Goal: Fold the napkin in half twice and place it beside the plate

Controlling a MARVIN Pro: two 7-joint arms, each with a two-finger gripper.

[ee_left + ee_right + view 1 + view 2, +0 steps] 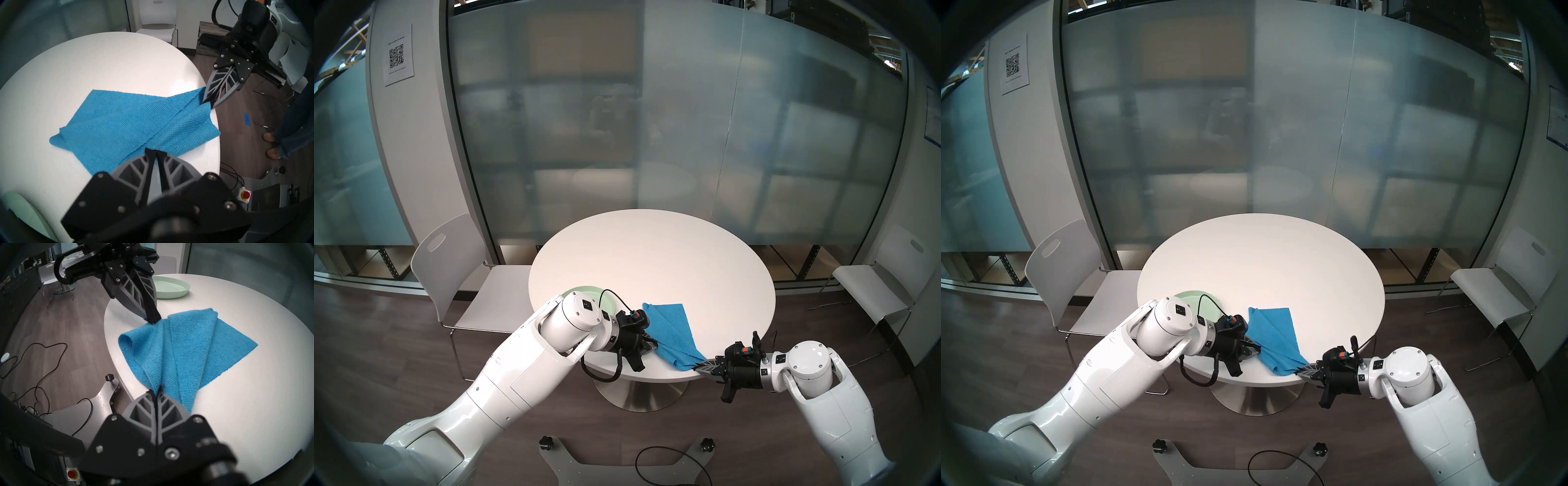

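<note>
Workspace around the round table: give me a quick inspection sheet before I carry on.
Surface: round white table, bare beyond the job's things.
Job's things: blue napkin near the front edge, folded over at least once, rumpled, both near corners pinched; green plate on the table to its left, apart from it.
Clutter: nothing seen on the table.
Grippers: left gripper shut on the napkin; right gripper shut on the napkin.
Cables: black cable loose on the floor by the robot's base; more beside the red stop button.
Surroundings: white chair on the left, another chair on the right, frosted glass wall, a person's legs on the floor nearby.
</note>
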